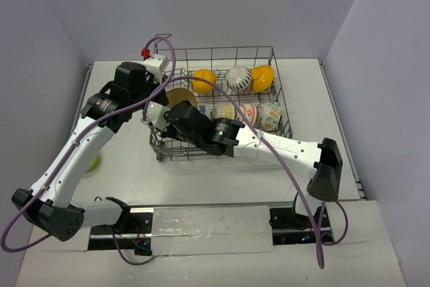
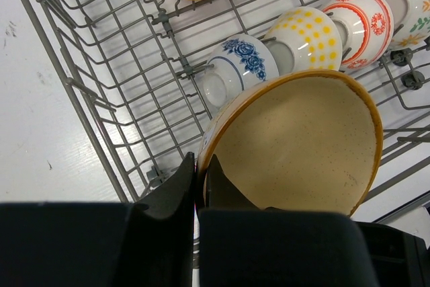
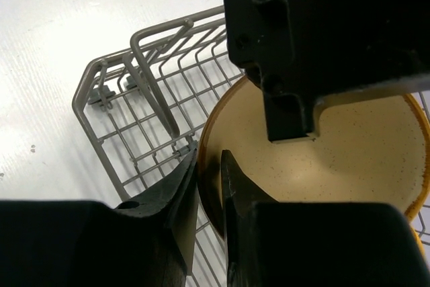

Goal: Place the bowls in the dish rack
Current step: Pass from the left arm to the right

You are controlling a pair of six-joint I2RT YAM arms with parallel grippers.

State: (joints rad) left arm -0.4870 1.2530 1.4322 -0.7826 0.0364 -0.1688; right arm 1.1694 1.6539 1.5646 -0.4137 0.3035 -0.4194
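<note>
While left fingers (image 2: 178, 185) pinch the tan bowl (image 2: 302, 146), patterned bowls (image 2: 306, 38) stand beyond

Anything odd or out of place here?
Yes: the tan bowl, tilted over the dish rack, is pinched at its rim by both the left pincer and right pincer at once. A lime green bowl lies outside the rack, partly hidden under the left arm.

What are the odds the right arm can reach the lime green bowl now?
Probably not. The right gripper grips the tan bowl over the dish rack, and the lime green bowl sits left of the rack, half under the left arm.
</note>
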